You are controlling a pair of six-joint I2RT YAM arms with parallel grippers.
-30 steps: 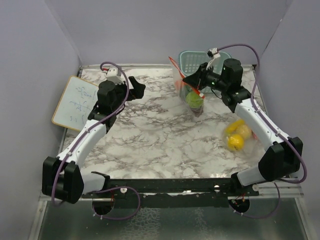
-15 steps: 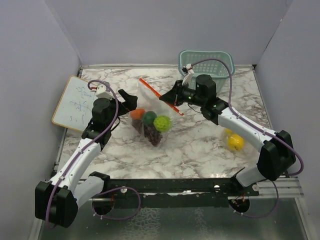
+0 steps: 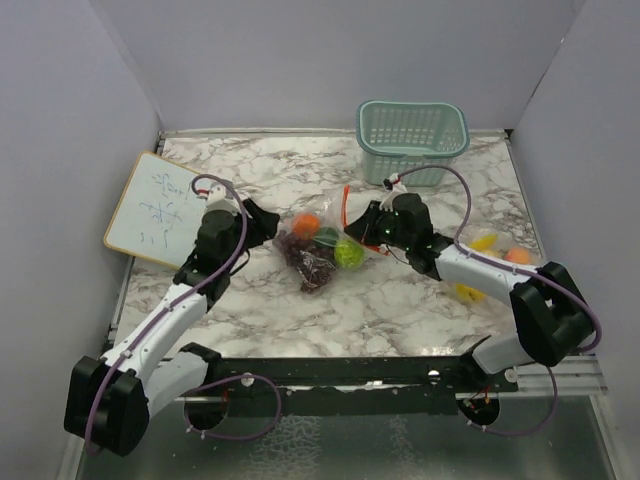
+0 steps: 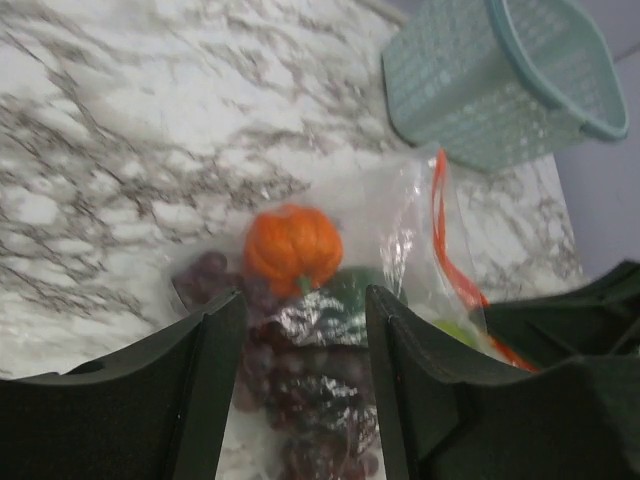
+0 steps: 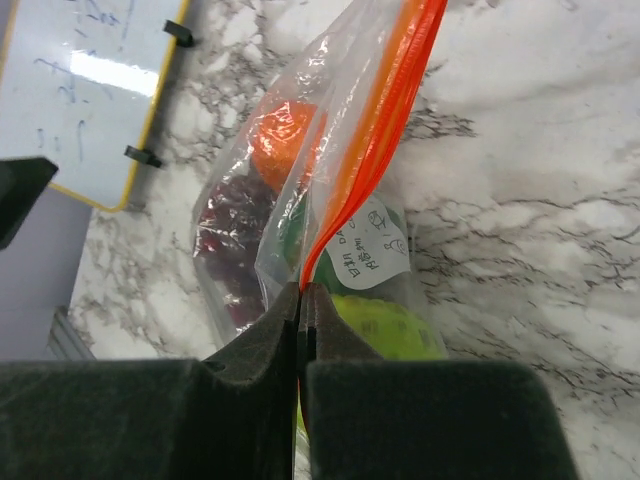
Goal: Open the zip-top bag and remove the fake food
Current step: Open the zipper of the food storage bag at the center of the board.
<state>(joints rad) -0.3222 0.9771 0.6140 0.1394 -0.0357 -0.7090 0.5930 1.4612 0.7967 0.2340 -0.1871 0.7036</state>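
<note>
The clear zip-top bag [image 3: 322, 248] lies at the table's centre with its orange zip strip [image 5: 385, 110] standing up. Inside it are an orange [image 3: 305, 225], a dark green piece [image 3: 328, 238], a lime [image 3: 348, 253] and purple grapes [image 3: 312, 264]. My right gripper [image 3: 366, 228] is shut on the zip strip's middle. My left gripper [image 3: 268, 222] is open at the bag's left side. In the left wrist view its fingers [image 4: 200, 380] straddle the bagged grapes [image 4: 300, 390], below the orange [image 4: 293, 245]. A banana [image 3: 483, 241], a peach [image 3: 517, 255] and a lemon [image 3: 468, 292] lie in another clear bag at the right.
A teal mesh basket [image 3: 412, 130] stands at the back right and also shows in the left wrist view [image 4: 500, 80]. A small whiteboard [image 3: 152, 208] lies at the table's left edge. Purple walls close in the left, back and right sides.
My right gripper carried the bag from beside the basket down and left to the table's centre, where it now rests. My left gripper moved down and toward the front.
</note>
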